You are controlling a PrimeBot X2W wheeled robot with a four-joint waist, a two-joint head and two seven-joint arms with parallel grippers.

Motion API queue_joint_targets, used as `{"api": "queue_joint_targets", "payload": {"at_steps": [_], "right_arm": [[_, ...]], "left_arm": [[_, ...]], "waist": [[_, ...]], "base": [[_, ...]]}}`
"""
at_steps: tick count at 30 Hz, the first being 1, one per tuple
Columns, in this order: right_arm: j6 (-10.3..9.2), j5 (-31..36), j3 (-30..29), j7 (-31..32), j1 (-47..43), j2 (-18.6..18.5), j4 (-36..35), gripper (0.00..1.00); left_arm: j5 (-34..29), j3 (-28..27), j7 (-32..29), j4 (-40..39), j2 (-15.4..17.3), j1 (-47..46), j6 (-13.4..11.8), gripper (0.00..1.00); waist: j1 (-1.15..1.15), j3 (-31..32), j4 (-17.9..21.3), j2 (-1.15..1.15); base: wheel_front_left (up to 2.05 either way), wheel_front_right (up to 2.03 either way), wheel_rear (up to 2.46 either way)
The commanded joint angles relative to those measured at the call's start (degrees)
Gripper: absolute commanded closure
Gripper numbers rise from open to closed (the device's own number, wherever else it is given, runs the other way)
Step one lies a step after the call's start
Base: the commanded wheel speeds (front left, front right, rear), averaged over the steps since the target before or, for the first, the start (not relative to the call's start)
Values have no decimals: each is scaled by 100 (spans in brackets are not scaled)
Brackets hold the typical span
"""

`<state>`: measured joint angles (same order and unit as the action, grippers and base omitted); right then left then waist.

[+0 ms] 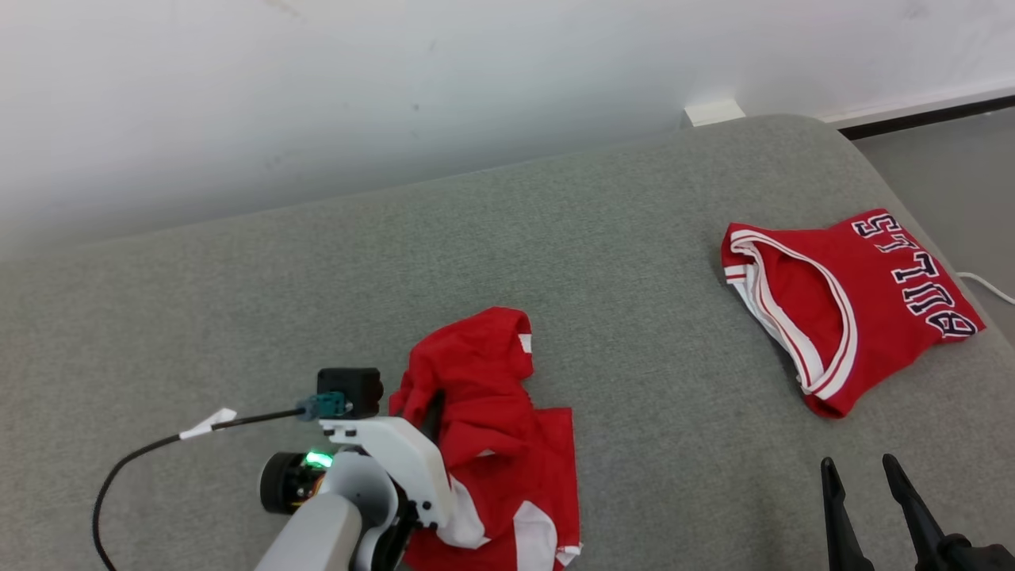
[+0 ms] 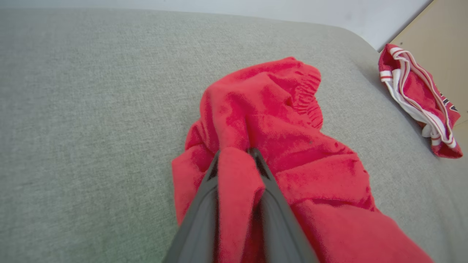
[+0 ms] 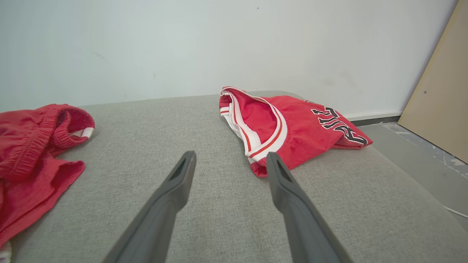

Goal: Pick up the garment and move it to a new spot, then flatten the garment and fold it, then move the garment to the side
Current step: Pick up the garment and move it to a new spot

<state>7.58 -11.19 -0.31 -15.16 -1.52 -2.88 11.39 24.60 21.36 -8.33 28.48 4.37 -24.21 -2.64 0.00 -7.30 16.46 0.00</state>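
Step in hand, by the look of it: the first pick-up. Pinches a raised fold of the crumpled red garment point(image 2: 278, 120) between the two fingers of the left hand point(image 2: 236, 153), at the near left of the grey fabric surface point(image 1: 634, 238), with cloth bunched around and between the fingers. Lies mostly on the surface, not yet lifted clear, with white trim showing at the near hem. Holds the right hand point(image 1: 858, 460) spread and empty at the near right, over bare fabric and well apart from the garment.

Calls next, probably, for the left pinch to open and let go of the cloth, leaving it on the surface roughly where it is. Likely needs the right hand on a second edge for the flattening to come.

Beyond the right hand, near the far right edge: a red-and-white jersey point(image 1: 856, 301) with dark lettering, already folded, best steered clear of. Farther on, a pale wall point(image 1: 317, 95).
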Motion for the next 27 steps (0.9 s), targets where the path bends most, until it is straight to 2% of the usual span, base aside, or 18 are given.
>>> {"api": "queue_joint_targets", "payload": {"at_steps": [1,6,11,14,22,27], "right_arm": [[-17,-16,-27,6,30,-6,19,0],[-17,15,-93,6,-7,-6,12,0],[-17,85,-196,6,-84,-5,-111,0],[-17,164,-289,5,-138,-6,-199,0],[-16,263,-533,6,-302,-6,-358,0],[-17,235,-657,6,-380,-6,-356,0]], "left_arm": [[-65,29,156,139,-14,-79,30,0],[-273,189,866,340,-55,-225,-41,0],[-535,288,1747,21,28,23,-83,0],[-588,249,2074,-249,136,327,-204,0],[-790,159,2339,-870,406,1312,-390,0],[-940,-153,2347,-1433,493,2085,-495,0]], "waist": [[0,35,-56,0],[0,220,-250,0],[0,458,-488,0],[0,608,-643,0],[0,819,-1082,0],[0,906,-1360,0]], "base": [[0,0,0],[0,0,0],[0,0,0],[0,0,0],[0,0,0],[0,0,0]]}}
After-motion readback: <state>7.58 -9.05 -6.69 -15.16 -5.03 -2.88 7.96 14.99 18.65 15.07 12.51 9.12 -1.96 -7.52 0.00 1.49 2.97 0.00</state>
